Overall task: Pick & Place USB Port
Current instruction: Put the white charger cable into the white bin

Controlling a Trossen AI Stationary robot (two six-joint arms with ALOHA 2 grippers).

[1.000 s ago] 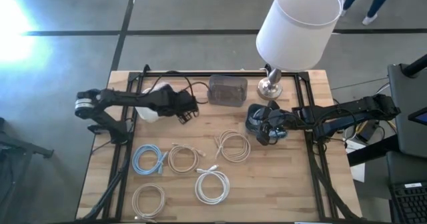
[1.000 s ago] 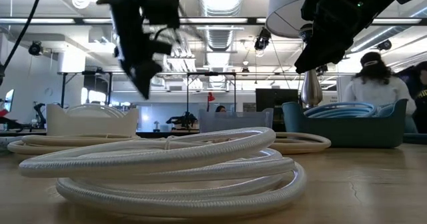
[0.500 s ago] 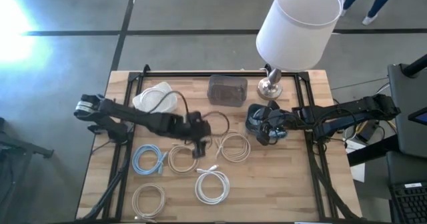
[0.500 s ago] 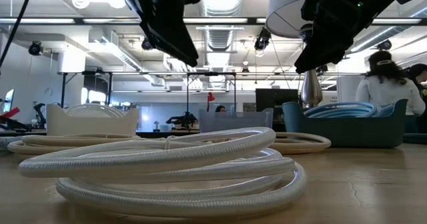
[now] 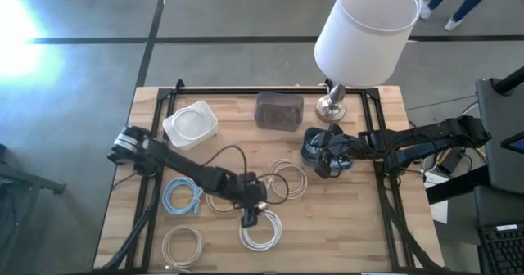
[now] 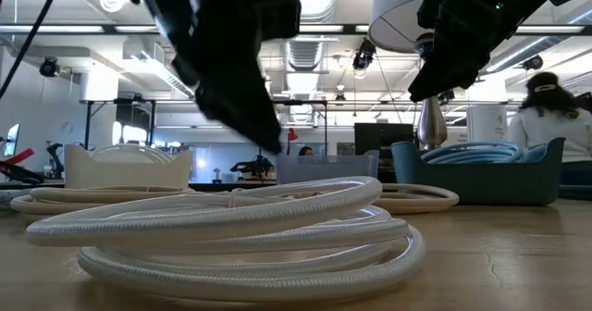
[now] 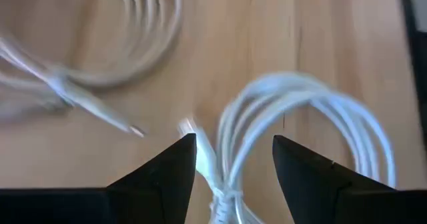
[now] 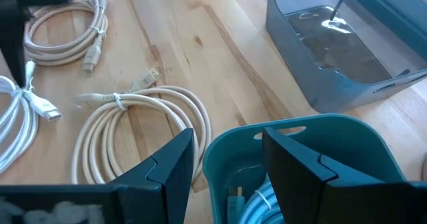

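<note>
USB cable (image 5: 260,228), white, coiled in loose loops and cinched with a tie at one side, lies flat on the wooden counter (image 5: 352,226) toward the front middle. In the left wrist view its white connector end (image 7: 189,127) sticks out from the tie, right by one finger.

Left tool (image 5: 251,212) is stretched out low over the near rim of that white coil, fingers part open, nothing gripped. The left wrist view puts the tied section of the coil (image 7: 293,124) between the two dark fingers (image 7: 175,164); can't tell if they touch it.

Right tool (image 5: 327,162) hangs above the blue bin (image 5: 315,151) on the right side of the counter, fingers parted, nothing held. Blue cable (image 8: 257,207) is visible inside that bin in the right wrist view.

Other coils on the counter:
- beige coil (image 5: 286,179) just right of the left tool
- beige coil (image 5: 223,195) partly under the left arm
- light blue coil (image 5: 182,197) to the left
- beige coil (image 5: 181,245) at front left

White bin (image 5: 190,123) at back left, grey clear bin (image 5: 278,110) at back middle, lamp (image 5: 364,29) beside it at back right.
</note>
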